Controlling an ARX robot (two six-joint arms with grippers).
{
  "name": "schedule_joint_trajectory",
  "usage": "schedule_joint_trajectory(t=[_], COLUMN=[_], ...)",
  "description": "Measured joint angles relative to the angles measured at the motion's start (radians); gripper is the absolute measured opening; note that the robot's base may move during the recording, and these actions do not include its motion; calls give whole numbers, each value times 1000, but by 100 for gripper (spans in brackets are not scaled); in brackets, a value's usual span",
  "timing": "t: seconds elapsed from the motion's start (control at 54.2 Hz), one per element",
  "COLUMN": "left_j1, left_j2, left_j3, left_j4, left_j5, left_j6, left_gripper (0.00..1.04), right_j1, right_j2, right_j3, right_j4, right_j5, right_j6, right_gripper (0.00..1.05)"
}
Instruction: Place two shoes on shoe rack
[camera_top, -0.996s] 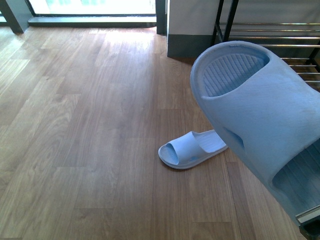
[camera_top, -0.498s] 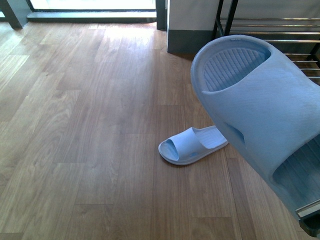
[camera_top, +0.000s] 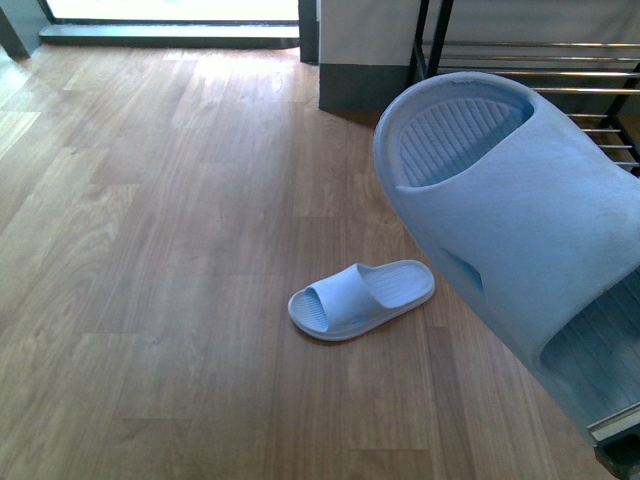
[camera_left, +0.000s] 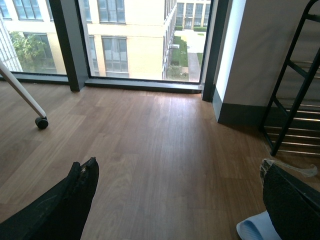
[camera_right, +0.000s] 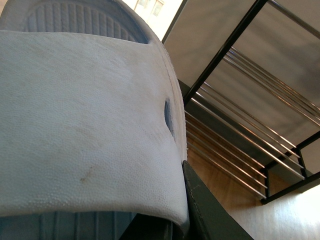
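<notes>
Slide (camera_top: 520, 230) hanging aloft, right gripper (camera_top: 618, 452) clamping it
Left gripper (camera_left: 177, 205) is gaping empty; second slide (camera_top: 360, 298) is lying on floor (camera_top: 150, 250)

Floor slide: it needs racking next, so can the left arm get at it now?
Likely yes: left pincer open and empty, floor slide lying uncovered on bare wood close by it.

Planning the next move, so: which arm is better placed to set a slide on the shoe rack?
Right. The right claw grips a pale blue rubber slide raised near the chrome-barred black shoe rack; the left claw hangs open and empty.
</notes>
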Motion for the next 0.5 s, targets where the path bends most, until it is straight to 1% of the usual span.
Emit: schedule_joint_trajectory(t=[0.498], left_j1=[0], left_j2=[0], left_j3=[0], left_j4=[0], left_j5=[2], left_j6=[0], left_gripper=[95], right_j1=[0], right_j2=[4], right_j3=[0], right_j4=[0], right_j5=[-9], right_j6=[0], right_gripper=[2])
